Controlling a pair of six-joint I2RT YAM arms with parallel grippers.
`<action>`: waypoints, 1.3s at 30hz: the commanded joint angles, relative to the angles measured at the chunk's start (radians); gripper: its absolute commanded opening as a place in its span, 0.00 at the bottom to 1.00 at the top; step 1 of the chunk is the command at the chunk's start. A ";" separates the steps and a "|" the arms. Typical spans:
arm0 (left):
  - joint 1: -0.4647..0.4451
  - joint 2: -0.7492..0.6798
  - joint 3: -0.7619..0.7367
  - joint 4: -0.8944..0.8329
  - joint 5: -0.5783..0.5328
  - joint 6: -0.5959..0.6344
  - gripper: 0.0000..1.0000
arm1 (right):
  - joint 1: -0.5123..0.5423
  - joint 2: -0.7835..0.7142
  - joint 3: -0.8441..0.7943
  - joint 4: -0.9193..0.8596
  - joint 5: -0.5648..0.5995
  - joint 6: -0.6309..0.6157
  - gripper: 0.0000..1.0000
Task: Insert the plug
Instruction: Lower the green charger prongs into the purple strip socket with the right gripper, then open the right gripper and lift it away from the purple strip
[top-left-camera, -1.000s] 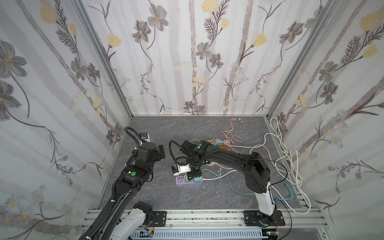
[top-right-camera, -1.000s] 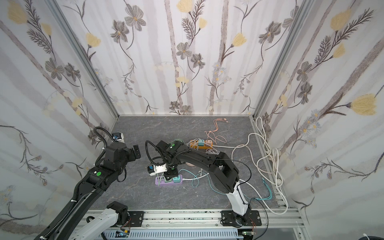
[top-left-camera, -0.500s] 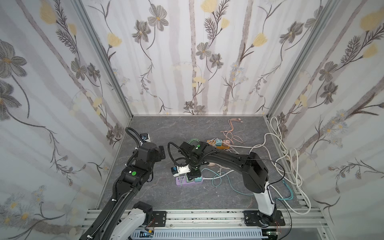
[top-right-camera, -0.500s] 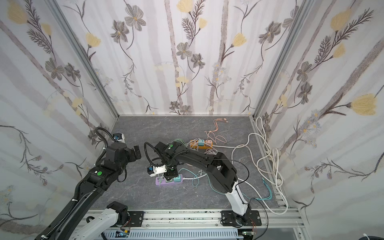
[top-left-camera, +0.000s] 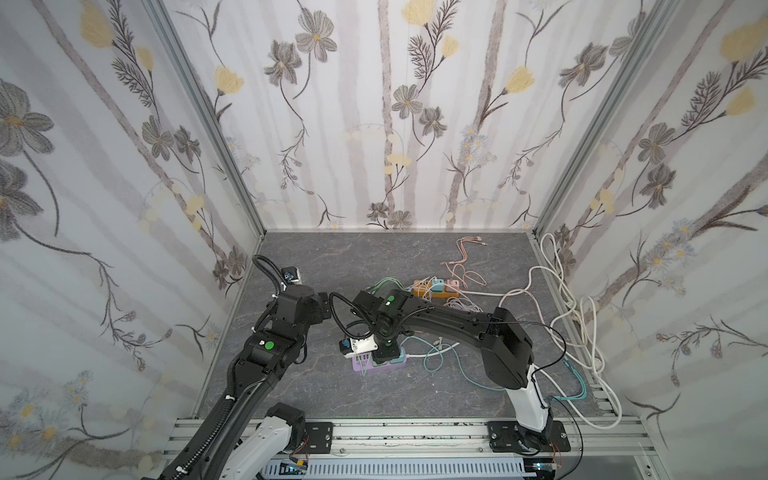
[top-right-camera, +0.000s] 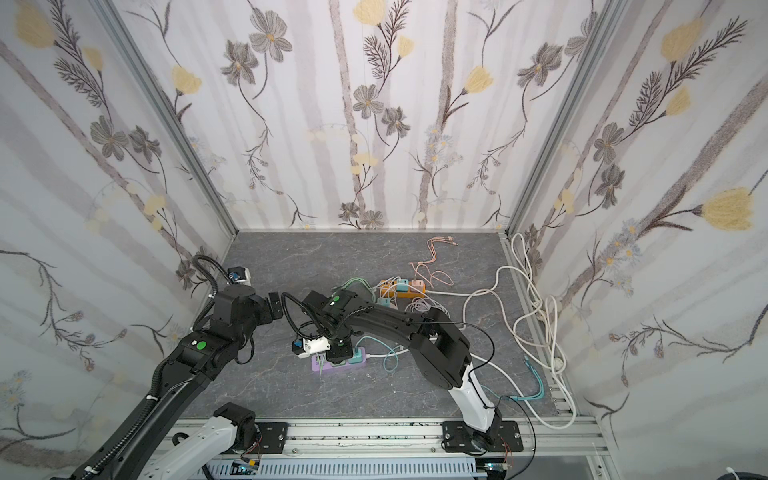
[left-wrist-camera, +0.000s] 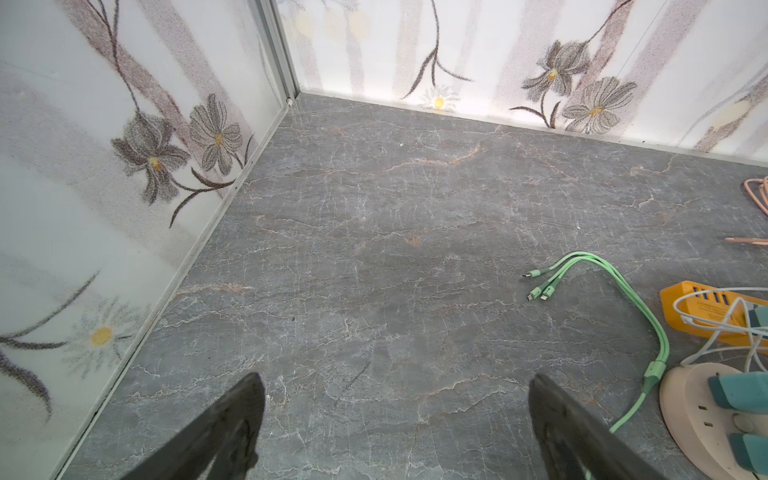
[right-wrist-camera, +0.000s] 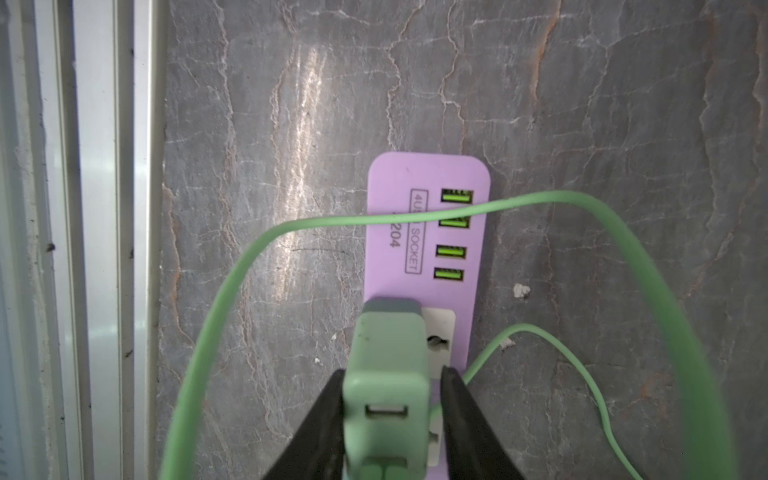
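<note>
While the right gripper (right-wrist-camera: 392, 374) brackets the green plug (right-wrist-camera: 388, 345), its fingers (right-wrist-camera: 316, 419) stand a shade wider than the plug's body. One lies against a flank and the other shows a sliver of gap, so I judge the hold slack, not a pinch.

The plug looks like a hard, boxy moulded adapter, light and rigid. Its smooth flat sides could slip under a weak squeeze. Those two broad flanks, low near the base, are the place to grasp it, clear of the USB port (right-wrist-camera: 385, 410) on its face.

It stands on the white socket face (right-wrist-camera: 442, 328) of the purple power strip (right-wrist-camera: 390, 266); whether its pins are fully home cannot be told. A green cable (right-wrist-camera: 291, 232), thin and springy, loops over the strip and may snag.

The strip itself seems light enough to skid under a sideways shove. In both top views it lies just below centre of the frame (top-left-camera: 359, 365) (top-right-camera: 318, 365) on the grey table (top-left-camera: 374, 257).

Farther out, the left gripper (left-wrist-camera: 395, 415) hangs over bare table with its fingers spread wide and nothing between them.
</note>
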 joint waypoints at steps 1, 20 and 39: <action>0.003 0.001 -0.004 -0.001 0.002 -0.015 1.00 | -0.012 -0.071 0.000 0.042 -0.068 -0.009 0.49; 0.008 0.007 -0.017 -0.005 0.007 -0.003 1.00 | -0.049 -0.084 -0.004 -0.029 -0.029 -0.027 0.52; 0.008 0.037 -0.013 0.005 0.012 0.012 1.00 | -0.055 -0.083 -0.018 -0.058 -0.079 -0.002 0.07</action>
